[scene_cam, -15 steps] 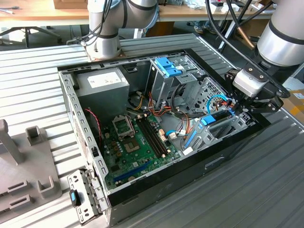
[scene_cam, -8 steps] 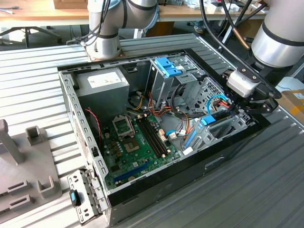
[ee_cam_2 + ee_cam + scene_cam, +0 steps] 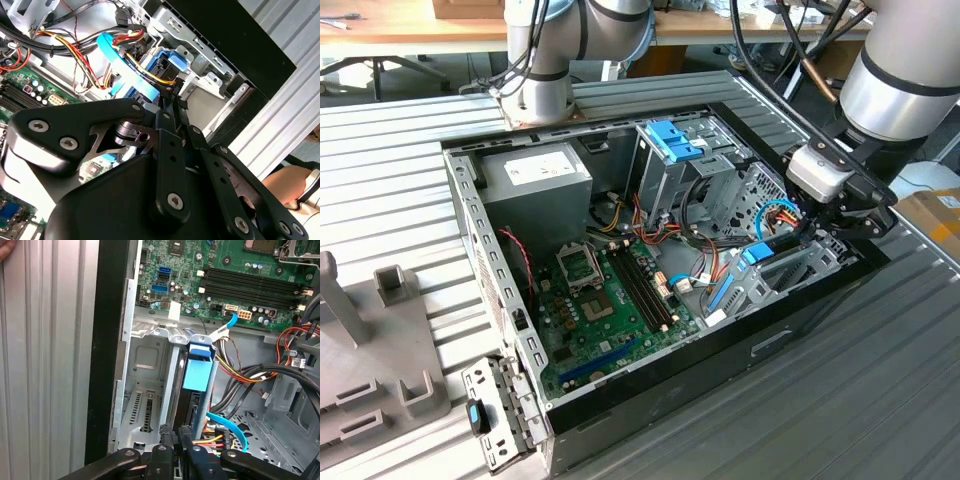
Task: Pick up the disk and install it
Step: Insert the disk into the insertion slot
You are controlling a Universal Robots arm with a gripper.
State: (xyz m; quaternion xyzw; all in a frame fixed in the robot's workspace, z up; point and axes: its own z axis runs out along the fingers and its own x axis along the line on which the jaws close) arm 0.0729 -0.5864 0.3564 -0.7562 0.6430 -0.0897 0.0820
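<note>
First wrist view: disk [image 3: 199, 371] sits edge-on in the drive bay [image 3: 145, 365] slot, gripper [image 3: 173, 431] fingers drawn narrow at its untabbed end, likely for seating; grasp unconfirmed.

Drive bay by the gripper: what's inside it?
Inside the drive bay, the disk stands on edge in one slot, blue tab showing. The slot beside it shows bare vented metal. The gripper covers the disk's other end, so its seating cannot be seen.

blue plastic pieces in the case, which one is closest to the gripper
The blue tab on the disk, in the bay right by the gripper; the blue latch sits atop the tall cage, farther off.
</note>
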